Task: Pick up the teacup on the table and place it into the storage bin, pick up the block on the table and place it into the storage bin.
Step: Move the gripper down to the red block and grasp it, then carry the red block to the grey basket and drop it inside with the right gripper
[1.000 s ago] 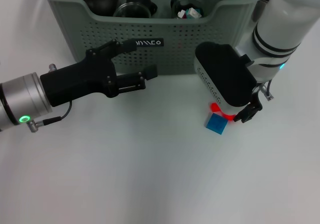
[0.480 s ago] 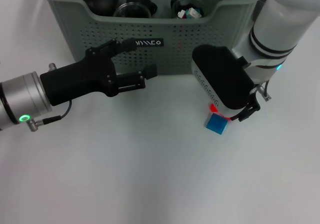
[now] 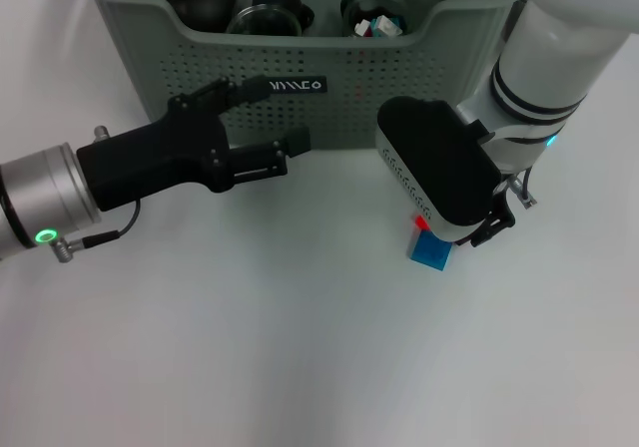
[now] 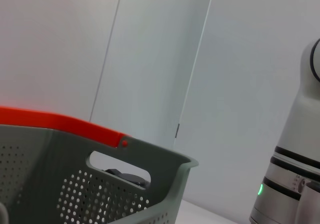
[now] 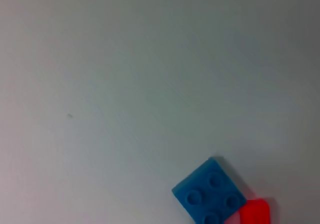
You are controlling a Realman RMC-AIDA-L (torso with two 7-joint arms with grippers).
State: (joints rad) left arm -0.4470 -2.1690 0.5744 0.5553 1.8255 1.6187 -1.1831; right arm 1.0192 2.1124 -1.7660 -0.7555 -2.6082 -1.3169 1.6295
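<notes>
The blue studded block (image 3: pixel 429 251) lies on the white table in front of the storage bin's right end, with a small red piece (image 3: pixel 421 224) touching its far side. My right gripper (image 3: pixel 461 229) hangs directly over them, and its black body hides most of the red piece. The right wrist view shows the blue block (image 5: pixel 210 191) and the red piece (image 5: pixel 254 211) on bare table. My left gripper (image 3: pixel 282 118) is open and holds nothing, close to the front wall of the storage bin (image 3: pixel 399 78) by its black label. No teacup stands on the table in view.
Inside the bin are dark round cups (image 3: pixel 268 13) and a clear pot with small coloured pieces (image 3: pixel 377 23). In the left wrist view, the bin (image 4: pixel 100 194) has a red strip (image 4: pixel 60 121) along its rim, with the white right arm (image 4: pixel 295 184) beyond it.
My right arm has shifted a little to the left over the block, so less of the red piece shows. The left arm and the block have not moved.
</notes>
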